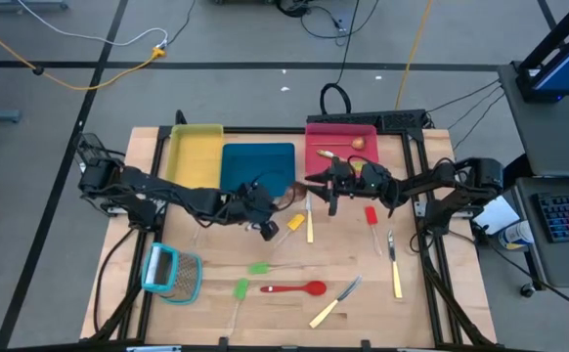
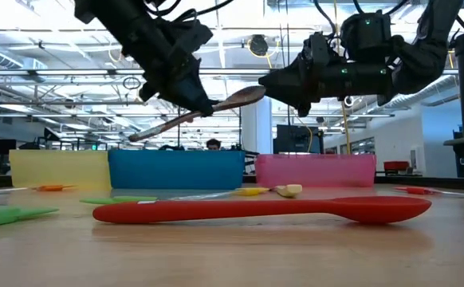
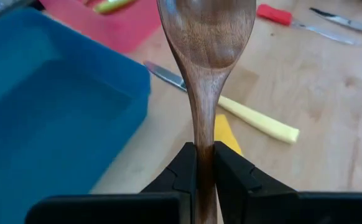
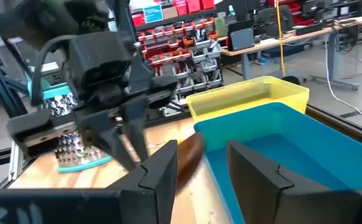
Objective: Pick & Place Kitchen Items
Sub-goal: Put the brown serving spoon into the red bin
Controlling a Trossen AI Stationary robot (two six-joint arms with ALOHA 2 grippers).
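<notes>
Left hand [image 3: 204, 163] is clamped on wooden spoon [image 3: 207, 43], lifted above desk [image 1: 441, 303] near blue tray [image 1: 257, 164]. At 3 o'clock, right hand [image 4: 201, 167] hovers with fingers apart.

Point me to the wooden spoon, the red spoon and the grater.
wooden spoon [image 3: 207, 37]: left wrist view, on the bowl.
red spoon [image 2: 256, 210]: low view, mid handle.
grater [image 1: 172, 273]: high view, on the metal face.

- The wooden spoon [image 3: 204, 43] is dark, smooth, faintly glossy wood with visible grain.
- The desk [image 1: 441, 303] is pale, matt wood.
- The red spoon [image 2: 264, 210] looks like smooth matt plastic.
- The blue tray [image 3: 38, 124] is smooth, slightly shiny plastic.
</notes>
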